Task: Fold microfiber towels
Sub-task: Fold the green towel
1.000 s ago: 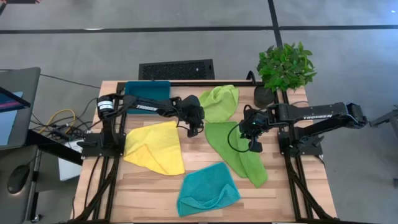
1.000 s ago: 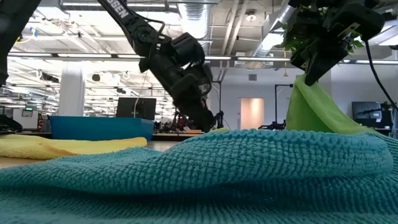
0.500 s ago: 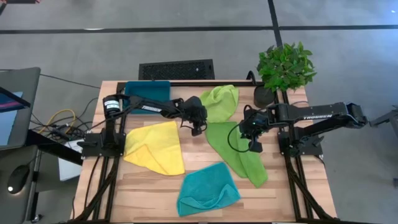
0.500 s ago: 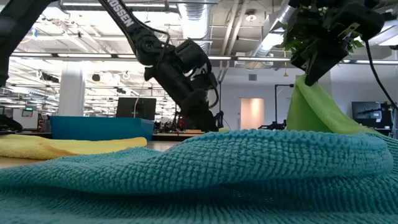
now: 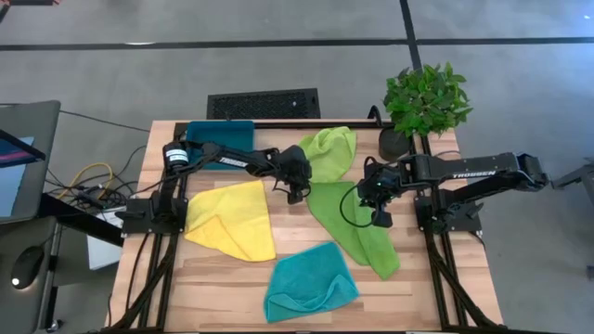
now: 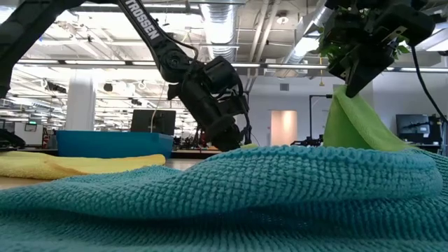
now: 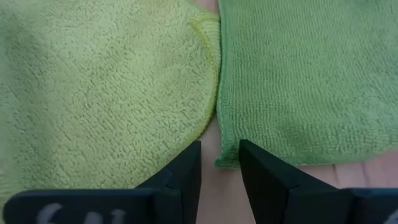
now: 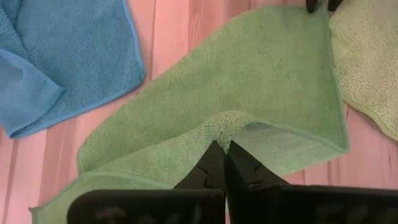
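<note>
Looking down, the right gripper (image 5: 379, 215) pinches the long green towel (image 5: 357, 229), which runs diagonally away from the potted plant (image 5: 422, 104). The left gripper (image 5: 293, 193) sits at its far corner. Its wrist view shows fingers (image 7: 186, 171) apart, straddling that corner (image 7: 225, 160).

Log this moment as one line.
right gripper: shut on green towel, lifted | left gripper: open over its corner | fold: not yet done

Teal towel (image 6: 231, 199) up front; right gripper (image 6: 348, 89) pinching lifted green towel (image 6: 353, 126).
</note>
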